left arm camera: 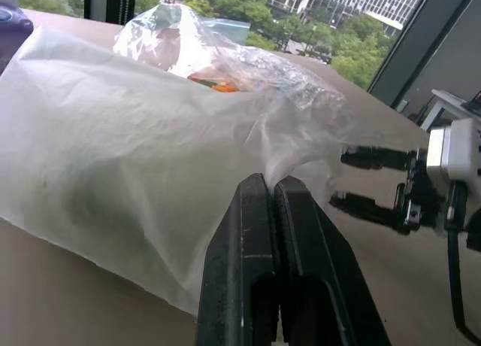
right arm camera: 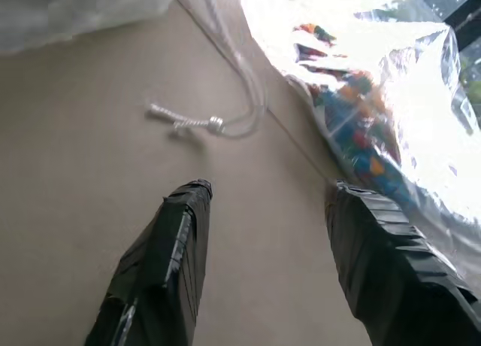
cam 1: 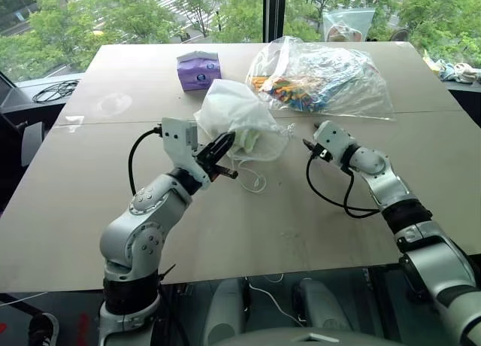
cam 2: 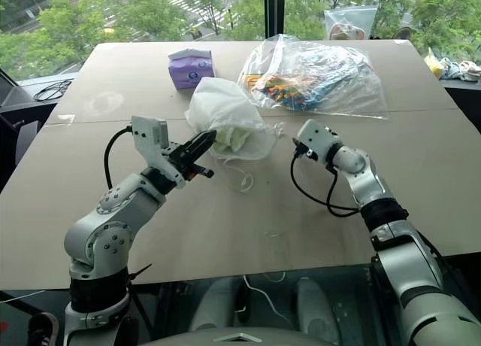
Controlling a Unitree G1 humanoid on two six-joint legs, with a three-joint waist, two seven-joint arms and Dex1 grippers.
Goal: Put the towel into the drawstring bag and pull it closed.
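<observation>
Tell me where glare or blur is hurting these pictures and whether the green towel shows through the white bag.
Right wrist view: daylight blows out the clear plastic bag to white, and the right hand's open fingers look soft. Left wrist view: the drawstring bag shows only a dim greenish patch. Left eye view: the towel shows pale green through the fabric.

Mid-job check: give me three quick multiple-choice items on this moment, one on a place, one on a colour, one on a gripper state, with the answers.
1. Where is the towel?
A. inside the drawstring bag
B. on the bare table
C. in the right gripper

2. The tissue pack is:
A. red
B. purple
C. yellow

3. The right gripper is:
A. shut on a cord
B. shut on the bag
C. open, holding nothing

Answers: A, green shows through the white fabric; B, it stands purple behind the bag; C, its fingers stand apart over the table.
</observation>
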